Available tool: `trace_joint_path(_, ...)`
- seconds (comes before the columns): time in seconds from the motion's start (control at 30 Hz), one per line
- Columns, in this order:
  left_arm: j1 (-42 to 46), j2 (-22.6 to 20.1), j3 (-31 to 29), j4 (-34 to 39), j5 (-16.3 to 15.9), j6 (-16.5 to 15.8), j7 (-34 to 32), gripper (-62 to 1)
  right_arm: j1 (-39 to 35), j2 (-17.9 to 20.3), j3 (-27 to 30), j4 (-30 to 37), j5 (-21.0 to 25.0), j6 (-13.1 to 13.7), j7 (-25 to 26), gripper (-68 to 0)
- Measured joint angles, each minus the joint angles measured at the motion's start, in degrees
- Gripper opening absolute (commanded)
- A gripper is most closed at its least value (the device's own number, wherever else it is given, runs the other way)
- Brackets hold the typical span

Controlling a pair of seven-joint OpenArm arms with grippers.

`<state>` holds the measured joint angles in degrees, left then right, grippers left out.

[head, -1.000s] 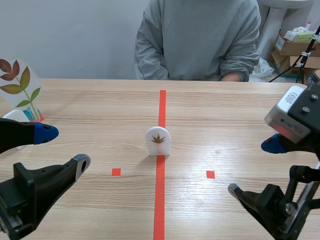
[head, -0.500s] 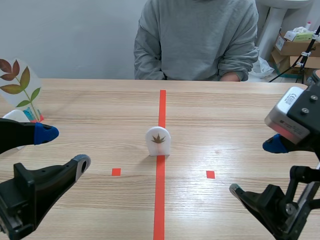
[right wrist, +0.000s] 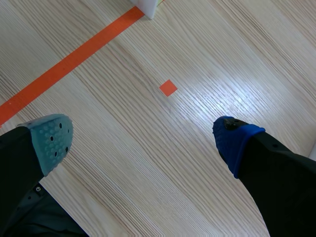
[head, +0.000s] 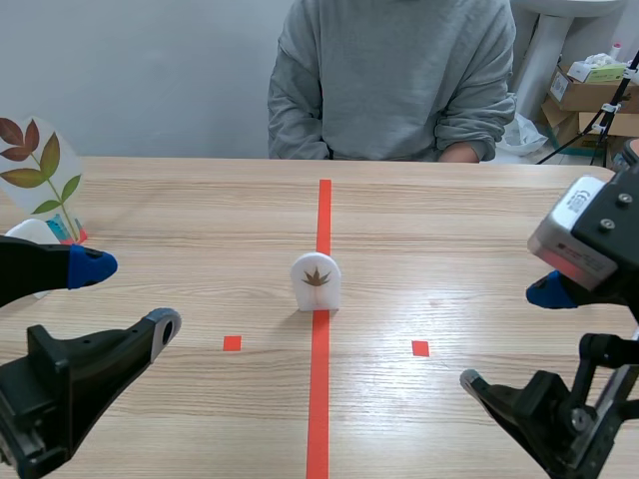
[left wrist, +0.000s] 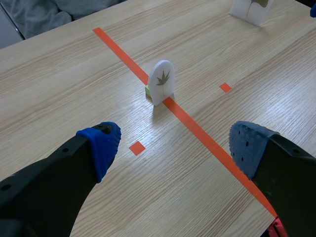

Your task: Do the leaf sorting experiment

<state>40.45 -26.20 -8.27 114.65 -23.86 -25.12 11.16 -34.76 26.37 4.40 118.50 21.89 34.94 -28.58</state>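
Observation:
A small white arched card (head: pixel 316 281) with a brown leaf on it stands upright on the red centre line; it also shows in the left wrist view (left wrist: pixel 162 81), with a bit of yellow-green behind its base. A taller card with a leafy twig (head: pixel 38 170) stands at the table's left edge. My left gripper (head: pixel 127 296) is open and holds nothing, well above the table at the near left, with the small card ahead of it (left wrist: pixel 174 148). My right gripper (head: pixel 509 336) is open and holds nothing at the near right (right wrist: pixel 140 139); only the card's base corner (right wrist: pixel 147 7) shows far ahead.
A person in a grey sweatshirt (head: pixel 394 80) sits across the table, forearms at the far edge. Another white stand (left wrist: pixel 249 10) sits far beyond the small card in the left wrist view. Cardboard boxes (head: pixel 589 95) lie off the table at the back right.
My right gripper has drifted very slightly to the right and down. The person has shifted a little. The cards and my left gripper have stayed put.

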Motion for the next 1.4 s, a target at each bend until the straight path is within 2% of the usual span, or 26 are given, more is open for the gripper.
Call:
trace_joint_path(0.07,0.0,0.0,0.0,0.0,0.0,0.0,0.0,-13.2,0.7,0.02,0.0,-0.02,0.02,0.0,-2.16,-9.7)
trace_joint_path(0.17,0.0,0.0,0.0,0.0,0.0,0.02,0.79,-13.2,2.84,1.05,0.0,-0.26,0.02,-0.42,-2.45,-9.7)
trace_joint_path(0.23,0.02,0.0,0.0,0.0,0.13,0.0,1.9,-13.2,4.74,2.97,0.0,-0.81,0.59,-0.63,-2.36,-9.7)
trace_joint_path(0.3,0.02,0.0,0.0,0.0,2.03,0.0,1.95,-13.2,7.1,5.6,-0.02,-2.69,2.12,-0.63,-2.27,-9.7)
trace_joint_path(0.37,0.02,0.0,0.0,0.0,3.8,0.0,1.99,-13.2,9.79,8.55,-0.46,-5.77,4.48,-0.63,-2.16,-9.7)
trace_joint_path(0.43,0.02,0.0,0.0,0.0,3.93,0.0,2.12,-13.2,13.11,10.8,-1.84,-9.57,5.66,-0.63,-2.01,-9.7)
trace_joint_path(0.6,0.02,0.0,0.0,0.0,4.44,0.0,2.12,-13.2,24.2,12.57,-9.09,-19.1,5.57,-0.61,-1.03,-9.7)
trace_joint_path(0.77,0.02,0.0,0.0,0.0,4.61,0.0,2.14,-13.2,37.57,12.44,-21.81,-27.15,5.55,-0.39,-0.66,-9.7)
trace_joint_path(0.87,0.02,0.0,0.0,0.0,5.64,0.0,2.14,-13.2,44.48,11.08,-29.57,-32.09,5.33,0.44,-0.66,-9.7)
trace_joint_path(1.0,0.02,0.0,0.0,0.0,5.64,0.0,2.14,-13.2,51.39,6.88,-36.74,-40.13,4.92,0.76,-0.68,-9.7)
trace_joint_path(1.23,0.02,0.0,0.0,0.0,5.64,0.0,2.14,-13.2,60.85,-3.23,-44.89,-55.56,0.2,2.4,0.09,-9.8)
trace_joint_path(1.4,0.02,0.0,0.0,0.0,5.64,0.0,2.14,-13.2,65.7,-10.1,-48.7,-62.23,-4.07,2.38,2.54,-9.8)
